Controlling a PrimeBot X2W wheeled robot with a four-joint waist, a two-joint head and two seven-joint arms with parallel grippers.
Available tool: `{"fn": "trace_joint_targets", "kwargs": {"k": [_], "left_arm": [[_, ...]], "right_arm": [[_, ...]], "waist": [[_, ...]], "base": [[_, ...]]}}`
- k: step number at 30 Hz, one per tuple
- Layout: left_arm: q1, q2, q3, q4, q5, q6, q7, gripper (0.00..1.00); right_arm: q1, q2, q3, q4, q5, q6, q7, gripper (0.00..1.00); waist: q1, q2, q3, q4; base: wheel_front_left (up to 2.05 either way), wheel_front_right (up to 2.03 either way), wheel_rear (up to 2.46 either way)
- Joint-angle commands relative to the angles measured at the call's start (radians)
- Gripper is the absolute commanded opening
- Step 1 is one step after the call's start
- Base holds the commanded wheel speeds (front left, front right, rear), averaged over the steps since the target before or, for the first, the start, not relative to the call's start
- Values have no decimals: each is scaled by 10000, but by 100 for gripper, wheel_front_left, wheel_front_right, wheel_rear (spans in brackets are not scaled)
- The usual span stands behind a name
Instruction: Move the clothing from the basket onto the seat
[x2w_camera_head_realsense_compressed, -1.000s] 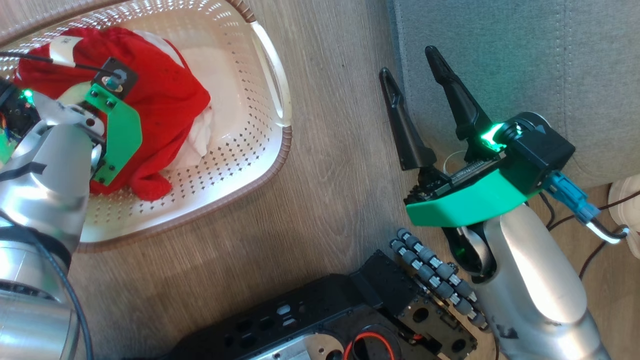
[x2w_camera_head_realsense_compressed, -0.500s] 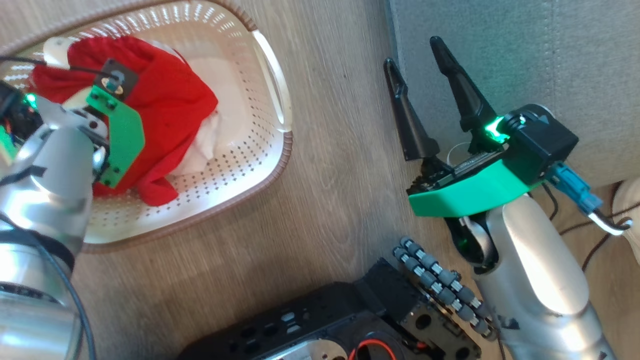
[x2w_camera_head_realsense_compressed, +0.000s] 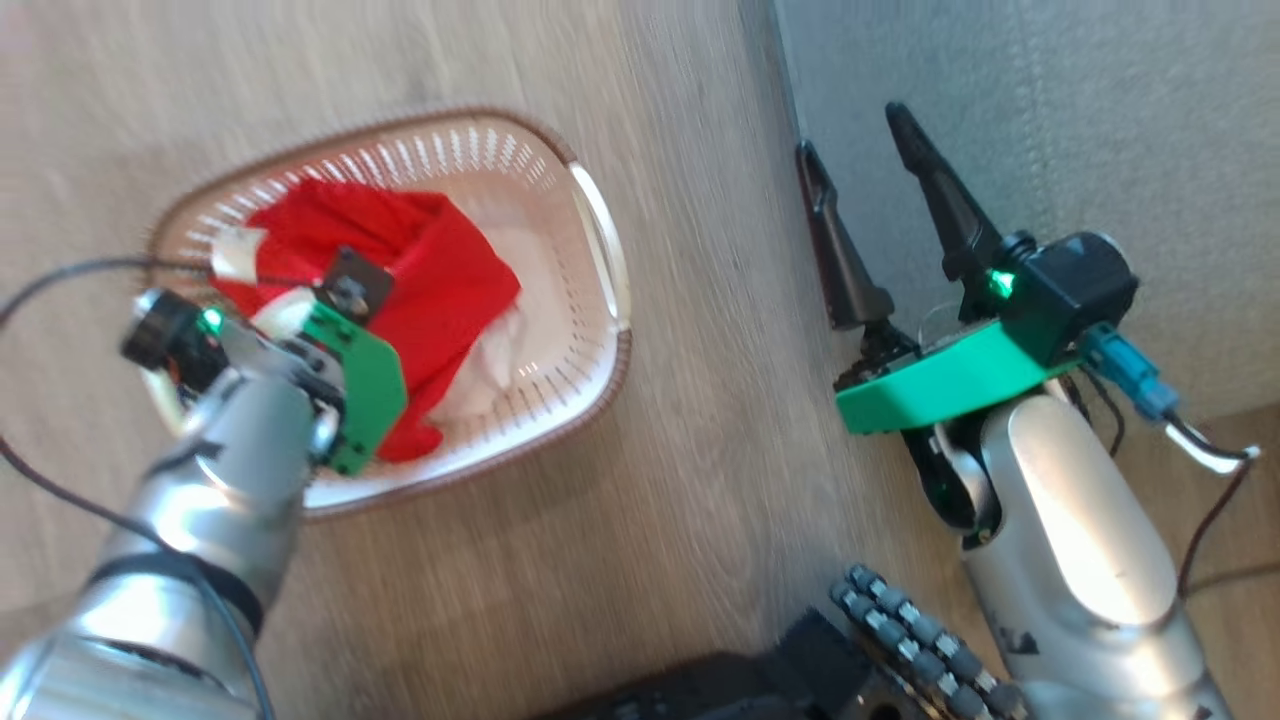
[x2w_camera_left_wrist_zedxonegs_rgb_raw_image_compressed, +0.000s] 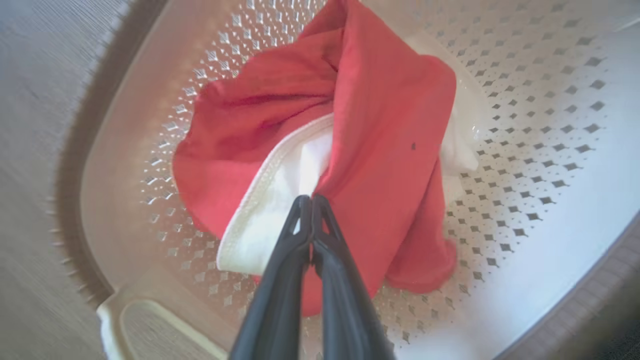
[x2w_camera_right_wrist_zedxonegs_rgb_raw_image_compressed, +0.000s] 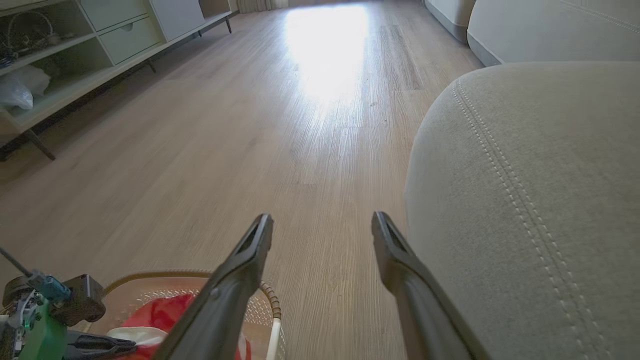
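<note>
Clothing (x2w_camera_left_wrist_zedxonegs_rgb_raw_image_compressed: 390, 125) in left gripper (x2w_camera_left_wrist_zedxonegs_rgb_raw_image_compressed: 311, 199)

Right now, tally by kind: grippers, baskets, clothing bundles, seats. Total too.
Grippers: 2 (left gripper shut on the clothing, right gripper open)
Baskets: 1 (basket)
Clothing bundles: 1 (red and white; how many garments it holds is unclear)
Seats: 1 (seat)
Total: 5

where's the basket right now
In the head view the basket sits on the wood floor at upper left, apart from the grey seat at right, red clothing inside.
</note>
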Motion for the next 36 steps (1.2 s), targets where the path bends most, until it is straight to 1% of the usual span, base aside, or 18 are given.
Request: {"fn": "trace_joint_targets", "kwargs": {"k": [1,9,10,17,18,23,29,36], "left_arm": [[326,64,230,-108,-146,173,-333,0],[889,-276,438,-108,-615,517,-1539,0],[889,-276,438,-108,-615,517,-1539,0],[1259,-479,698,-394,-1065,840,-2066,0],[1396,-519,803,-729,-1212,920,-2098,0],[2052,-486,1156,-2548,-1498,1249,-2108,0],[2961,-380,1395,-4949,-1393,1659,-2110,0],[4003,-300,1820,-7830,-1187,1971,-2111,0]], "right_arm": [[523,-29,124,-120,-133,0,-92,100],[831,-29,-165,360,-482,0,-92,100],[831,-29,-165,360,-482,0,-92,100],[1167,-29,-288,650,-655,0,-92,100],[1278,-29,-346,692,-666,0,-92,100],[1595,-29,-470,817,-723,0,-92,100],[1877,-29,-504,963,-765,0,-92,100],[2261,-29,-491,1082,-800,0,-92,100]], "waist": [[1,0,-972,465],[1,0,-2460,1107],[1,0,-2460,1107],[1,0,-3639,1495],[1,0,-3939,1604],[1,0,-4614,1859],[1,0,-5308,2059],[1,0,-6072,2248]], "base": [[0,0,0],[0,0,0],[0,0,0],[0,0,0],[0,0,0],[0,0,0],[0,0,0],[0,0,0]]}}
